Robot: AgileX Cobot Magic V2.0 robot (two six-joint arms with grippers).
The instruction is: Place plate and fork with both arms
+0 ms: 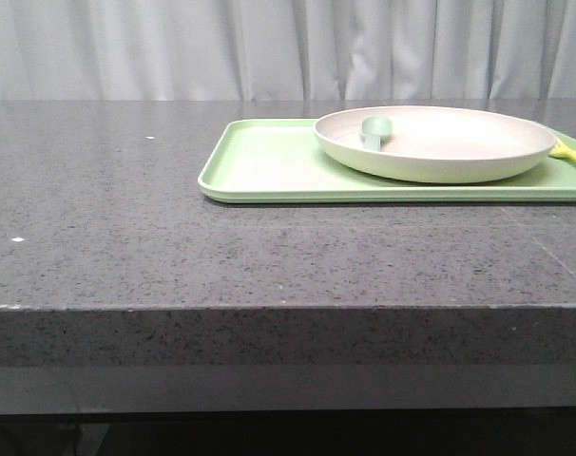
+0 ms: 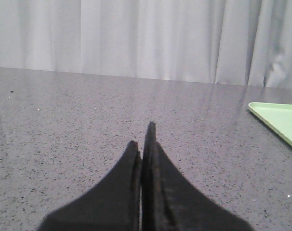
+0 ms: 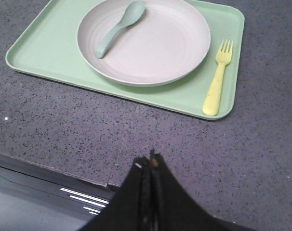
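The cream-beige plate (image 1: 436,142) sits on the light-green tray (image 1: 259,166) at the right of the grey table; it also shows in the right wrist view (image 3: 155,45). The yellow fork (image 3: 218,79) lies on the tray beside the plate, its end just visible in the front view (image 1: 573,155). My right gripper (image 3: 151,161) is shut and empty, over the table's near edge, well short of the tray. My left gripper (image 2: 142,139) is shut and empty over bare table, left of the tray's corner (image 2: 276,118). Neither gripper shows in the front view.
A pale grey-green spoon (image 3: 118,29) lies in the plate, also visible in the front view (image 1: 374,131). The table's front edge (image 1: 269,306) runs across below. White curtains (image 1: 269,47) hang behind the table.
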